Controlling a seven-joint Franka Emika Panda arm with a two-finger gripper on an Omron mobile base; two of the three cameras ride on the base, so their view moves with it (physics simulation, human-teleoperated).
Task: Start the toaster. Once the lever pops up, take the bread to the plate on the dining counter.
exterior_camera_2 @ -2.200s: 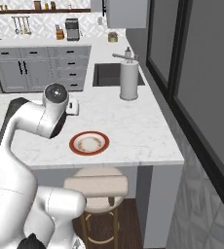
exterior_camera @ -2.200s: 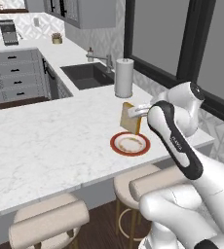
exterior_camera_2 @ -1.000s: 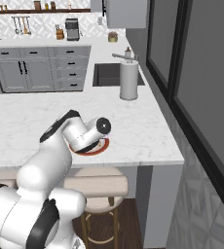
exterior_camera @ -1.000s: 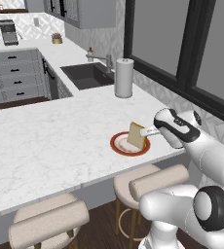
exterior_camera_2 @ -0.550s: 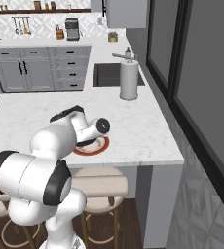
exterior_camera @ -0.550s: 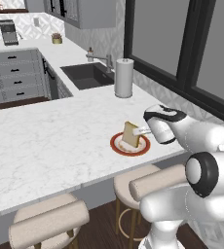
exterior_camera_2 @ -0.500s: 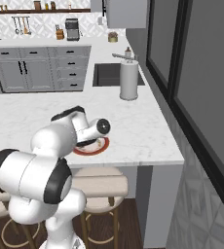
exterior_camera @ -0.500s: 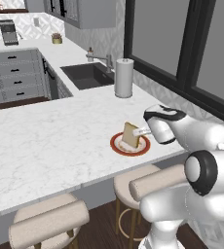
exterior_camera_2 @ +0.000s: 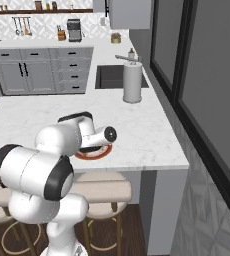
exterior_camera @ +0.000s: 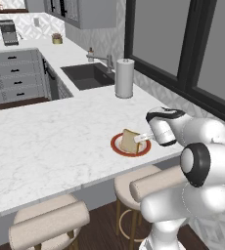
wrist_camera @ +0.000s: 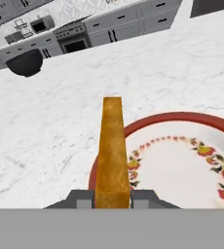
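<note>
The gripper (wrist_camera: 112, 198) has its two fingers closed on the flat faces of the bread (exterior_camera: 129, 141), holding the slice on edge over the near rim of the plate (exterior_camera: 117, 145) (floral-patterned inside) on the dining counter (exterior_camera: 46, 146).

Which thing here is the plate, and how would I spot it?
Find the long white marble dining counter with stools under it. Near its edge, by the robot's hand, sits the plate: small and round, with a red-brown rim, and a bread slice held over it.
</note>
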